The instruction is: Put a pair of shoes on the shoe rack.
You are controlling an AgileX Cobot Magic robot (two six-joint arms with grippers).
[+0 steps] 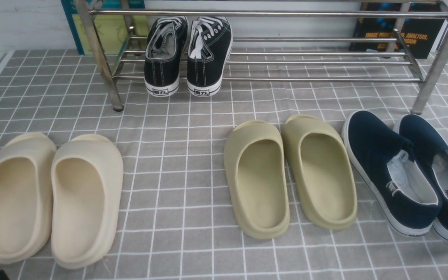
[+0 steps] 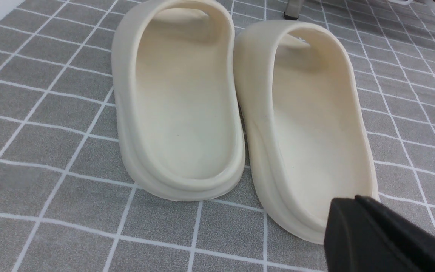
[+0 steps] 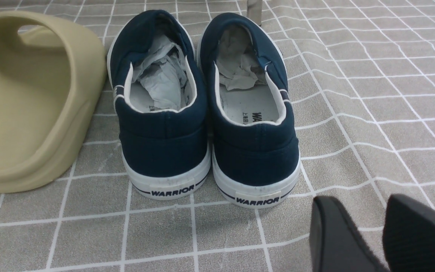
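The pair of shoes [image 1: 188, 54] rests side by side on the lower bars of the shoe rack [image 1: 286, 62], heels facing out, while the left hand [image 2: 387, 238] is clenched empty near the beige slides [image 2: 240, 109] and the right hand [image 3: 368, 234] hangs released behind the navy slip-ons [image 3: 206, 113].

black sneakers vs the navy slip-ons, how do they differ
The black sneakers have white laces; the navy slip-ons have none. The sneakers rest on the shoe rack, heels hanging over its front bar; the slip-ons lie flat on the checked cloth. Crumpled paper fills the slip-ons, while none shows in the sneakers. Both pairs sit side by side, heels toward the robot, with white soles.
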